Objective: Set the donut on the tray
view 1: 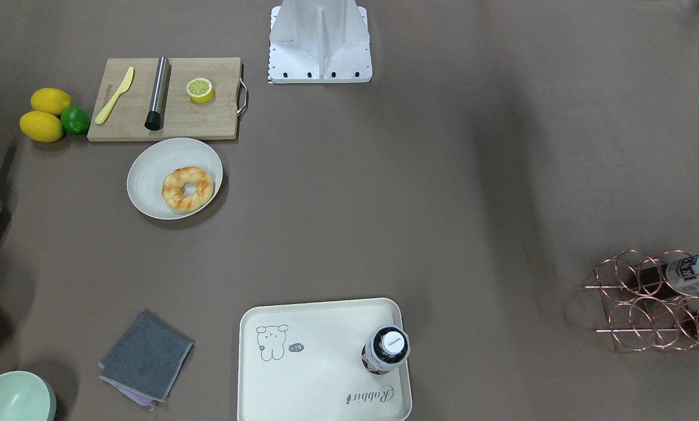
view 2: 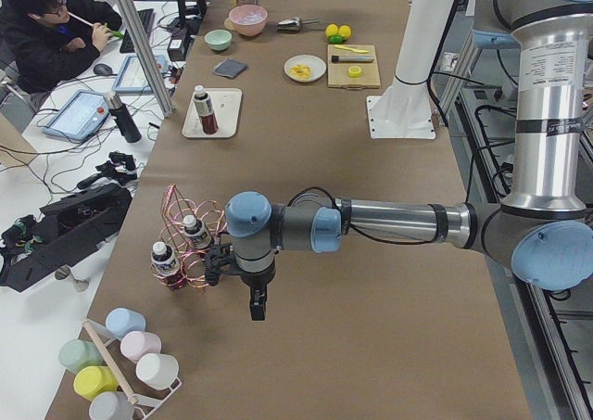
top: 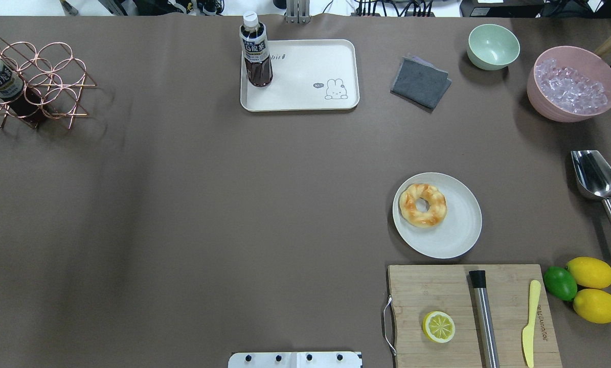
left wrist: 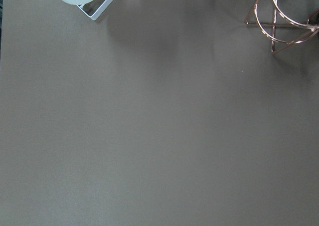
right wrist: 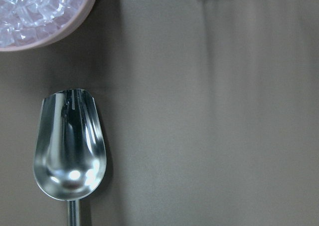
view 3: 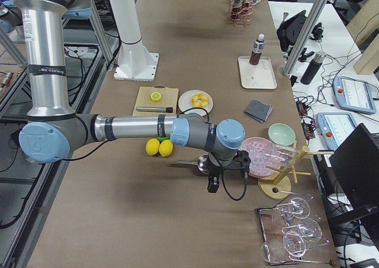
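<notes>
- Far left of the overhead view: copper rack (top: 39,76) with bottles standing in it.
- Left gripper (view 2: 257,307) shows only in the side view. It hangs just beside that rack over bare table and seems to point straight down. Fingers too small to read, so I cannot tell whether they are apart or together.
- Centre, far edge: tray (top: 305,76), with an upright tea bottle (top: 255,51) on its left corner.
- Right of centre: donut (top: 422,205) lies flat on the left part of the round plate (top: 458,230), well apart from the tray.
- Cutting board (top: 428,291) lies just beside the plate, on the robot's side.
- Right end: right gripper (view 3: 211,188) hangs above the metal scoop (right wrist: 70,146), near the pink ice bowl (top: 571,87). I cannot tell its finger spacing.
- Donut lies between the two grippers, nearer the right one and touched by neither.
</notes>
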